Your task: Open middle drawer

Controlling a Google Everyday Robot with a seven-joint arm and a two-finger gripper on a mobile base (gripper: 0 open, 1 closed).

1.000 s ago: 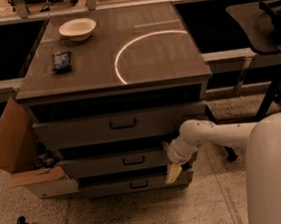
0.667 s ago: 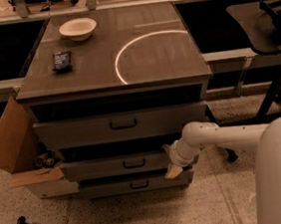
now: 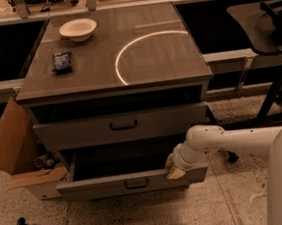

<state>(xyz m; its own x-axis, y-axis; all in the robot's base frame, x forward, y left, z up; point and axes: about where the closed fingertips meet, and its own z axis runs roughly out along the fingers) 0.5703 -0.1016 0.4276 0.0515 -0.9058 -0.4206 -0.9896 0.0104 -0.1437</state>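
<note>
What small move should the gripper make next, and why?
Probably draw the gripper back off the middle drawer. The drawer already stands well out of the cabinet, its dark inside showing, and the gripper sits at the front's top edge, right of the handle.

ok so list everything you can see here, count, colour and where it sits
cabinet: 1, grey-brown, centre
bowl: 1, white, cabinet top, back left
packet: 1, dark, cabinet top, in front of the bowl
top drawer: 1, grey, under the cabinet top
middle drawer: 1, grey, pulled out below the top drawer
cardboard box: 1, brown, left of cabinet
side table: 1, black, right edge
robot arm: 1, white, lower right
gripper: 1, pale, at the middle drawer front's right end
</note>
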